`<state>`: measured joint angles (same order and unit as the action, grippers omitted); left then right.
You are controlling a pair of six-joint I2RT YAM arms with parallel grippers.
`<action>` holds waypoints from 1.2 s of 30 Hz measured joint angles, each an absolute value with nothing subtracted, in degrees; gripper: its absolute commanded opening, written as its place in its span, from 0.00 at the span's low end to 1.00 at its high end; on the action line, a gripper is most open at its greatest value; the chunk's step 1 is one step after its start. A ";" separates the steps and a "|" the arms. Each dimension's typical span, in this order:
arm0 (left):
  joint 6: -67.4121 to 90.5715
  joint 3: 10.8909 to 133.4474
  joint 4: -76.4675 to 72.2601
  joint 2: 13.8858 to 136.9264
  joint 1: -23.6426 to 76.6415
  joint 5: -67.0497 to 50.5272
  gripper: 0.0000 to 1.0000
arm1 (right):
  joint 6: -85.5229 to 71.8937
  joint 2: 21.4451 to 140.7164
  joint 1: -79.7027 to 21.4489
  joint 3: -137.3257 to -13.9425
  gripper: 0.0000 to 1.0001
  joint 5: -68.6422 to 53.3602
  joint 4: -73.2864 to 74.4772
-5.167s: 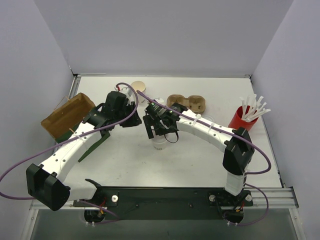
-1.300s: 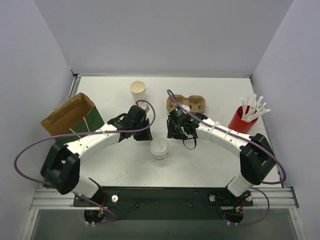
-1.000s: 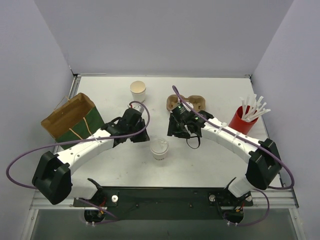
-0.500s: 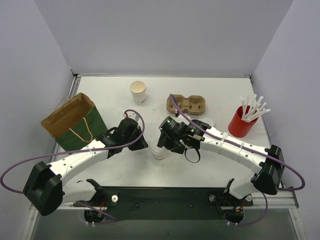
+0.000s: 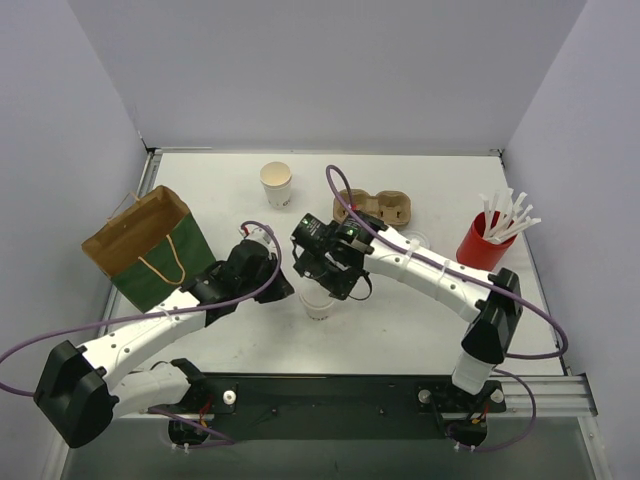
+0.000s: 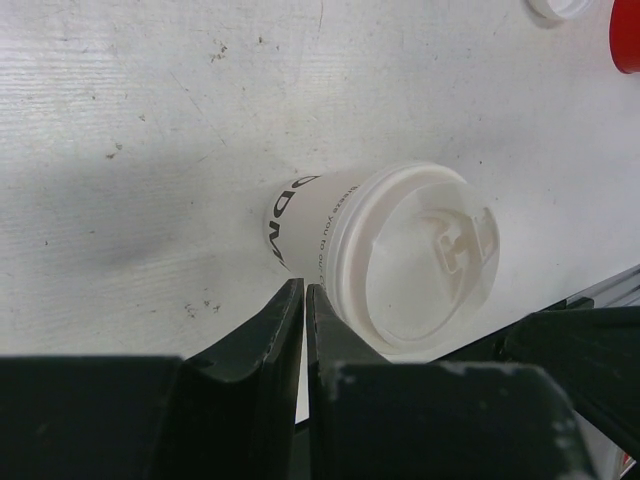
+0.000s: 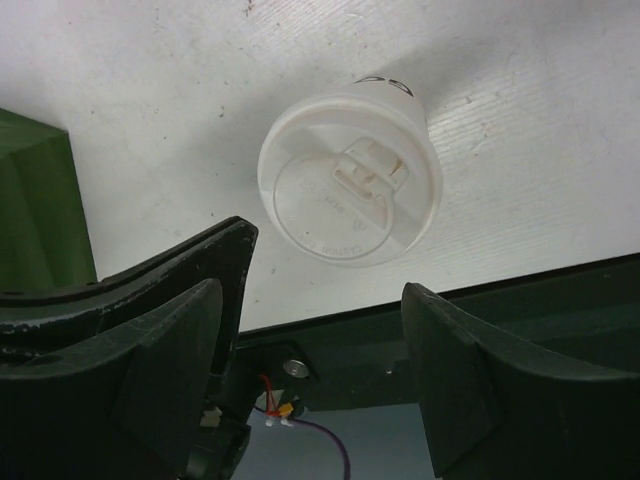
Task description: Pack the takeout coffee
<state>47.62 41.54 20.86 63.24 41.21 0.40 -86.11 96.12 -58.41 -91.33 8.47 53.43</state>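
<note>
The right pincer (image 7: 315, 298) stands wide, its two dark fingers spread with nothing between them, and the takeout coffee (image 7: 350, 180) sits just ahead of the tips, centred on the gap. The left pincer (image 6: 303, 296) is drawn narrow, fingers together with only a hairline slit and gripping nothing — its tips are just beside the cup's wall, the cup a little ahead and to their right. The cup stands upright on the counter (image 5: 400, 320), long axis vertical, its white lid (image 6: 420, 250) seated on top with a moulded sip tab showing.

Both arms are close, but I judge the right one better placed. It is spread and lined up on the cup, so the coming move turns on bringing the fingers on to either side of the wall under the lid rim. The left would have to spread first.

Black print runs on the cup's side: large letters that look like "DM", cut off by the curve, and a small line of which only "you to our" can be made out. The lid's embossing is too faint to read.

Well to the left of the left pincer, the green paper bag (image 5: 150, 245) stands with its brown mouth open — the likely destination. Beyond both pincers are an open paper cup (image 5: 277, 183), a brown cup carrier (image 5: 375, 207) and, far to the right, a red cup of straws (image 5: 482, 243).
</note>
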 measured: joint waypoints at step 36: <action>43.66 42.00 22.98 60.10 36.53 0.12 0.16 | -96.25 109.58 -51.70 -100.51 0.79 -1.85 64.23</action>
<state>43.66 42.00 22.98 60.10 36.53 0.12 -96.25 109.58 -51.70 -100.51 -1.85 64.23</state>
